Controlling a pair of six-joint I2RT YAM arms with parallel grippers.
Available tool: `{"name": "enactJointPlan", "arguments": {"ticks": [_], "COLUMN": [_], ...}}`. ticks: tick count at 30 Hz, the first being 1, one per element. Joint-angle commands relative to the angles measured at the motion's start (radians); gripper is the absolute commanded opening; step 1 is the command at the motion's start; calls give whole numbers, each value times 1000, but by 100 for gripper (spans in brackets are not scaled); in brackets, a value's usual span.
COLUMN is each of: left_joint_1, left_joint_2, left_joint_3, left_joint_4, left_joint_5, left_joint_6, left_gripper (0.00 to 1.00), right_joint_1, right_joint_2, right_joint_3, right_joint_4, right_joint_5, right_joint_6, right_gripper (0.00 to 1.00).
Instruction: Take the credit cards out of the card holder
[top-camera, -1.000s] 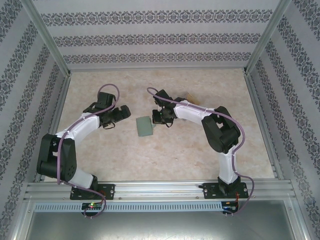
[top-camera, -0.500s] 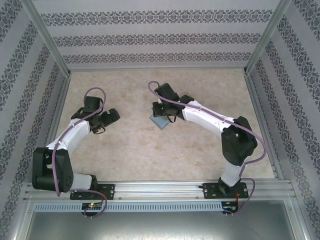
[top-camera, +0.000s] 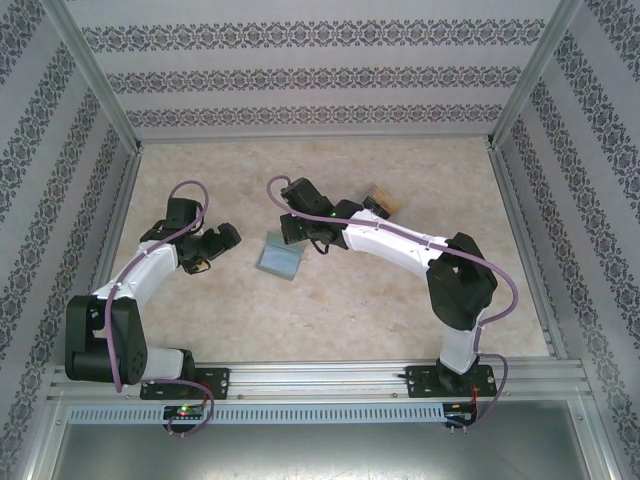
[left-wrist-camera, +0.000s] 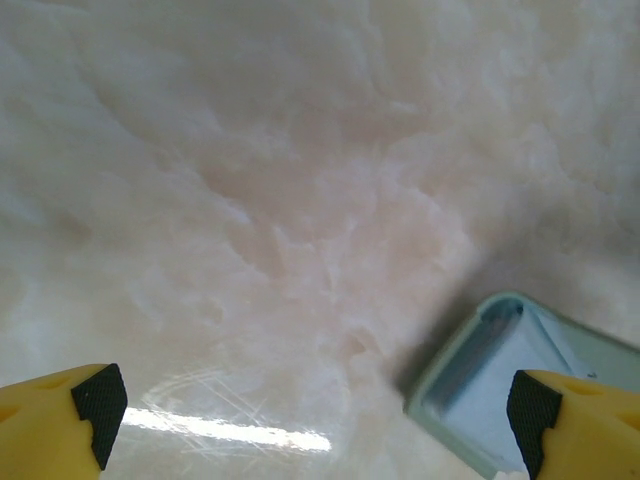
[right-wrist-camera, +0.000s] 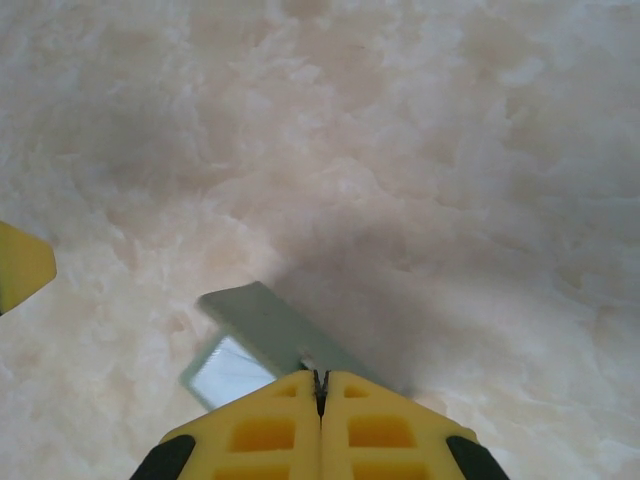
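The sage grey-green card holder (top-camera: 280, 258) lies open at the middle of the table, its pale inside (right-wrist-camera: 226, 370) facing up. My right gripper (top-camera: 291, 231) is shut on the edge of its upper flap (right-wrist-camera: 268, 328), which stands tilted off the table. My left gripper (top-camera: 213, 246) hangs open just left of the card holder, nothing between its fingers (left-wrist-camera: 96, 400). A corner of the card holder (left-wrist-camera: 497, 368) sits beside its right finger. A small tan-and-dark object lies behind the right arm.
Bare marble-patterned tabletop (top-camera: 330, 310) stretches in front of the card holder. Patterned walls and metal frame posts (top-camera: 108, 95) close in the sides and back. The left gripper's yellow finger (right-wrist-camera: 20, 265) shows at the left of the right wrist view.
The right arm has swung left, carrying the card holder with it; the holder now lies open. The left arm drew back to the left early on and has since held still.
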Motion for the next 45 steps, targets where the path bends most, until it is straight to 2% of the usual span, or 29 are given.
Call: {"name": "enactJointPlan", "arguments": {"ticks": [1,9,15,21,26,30,33,38,41,45], "left_joint_1": [12,0,-67,-170,-284,-359,-396,-427,-436,-439], "left_joint_2": [-13,62,105,169,259,356,429,562,623,671], "left_joint_3": [-23,-32,-12,54,170,250,317,409,456,486], "left_joint_4": [55,194,257,286,274,291,272,263,222,178], "left_joint_5": [104,312,357,403,385,330,296,314,305,295], "left_joint_6": [-23,-66,-99,-164,-172,-198,-193,-182,-158,-130], "left_gripper": [100,89,83,68,54,39,29,13,6,2], "right_joint_1": [-48,-168,-217,-245,-262,-276,-282,-284,-289,-292], "right_joint_2": [3,-52,-54,-25,-3,8,11,10,-6,-74], "right_joint_3": [-26,-191,-268,-290,-296,-298,-300,-305,-295,-295], "right_joint_4": [-19,-23,-23,-23,-3,8,17,33,21,3], "right_joint_5": [-1,-76,-90,-104,-143,-168,-188,-215,-236,-226], "right_joint_6": [60,116,146,164,171,176,181,190,173,151], "right_gripper": [4,5,5,5,5,5,5,6,11,24]}}
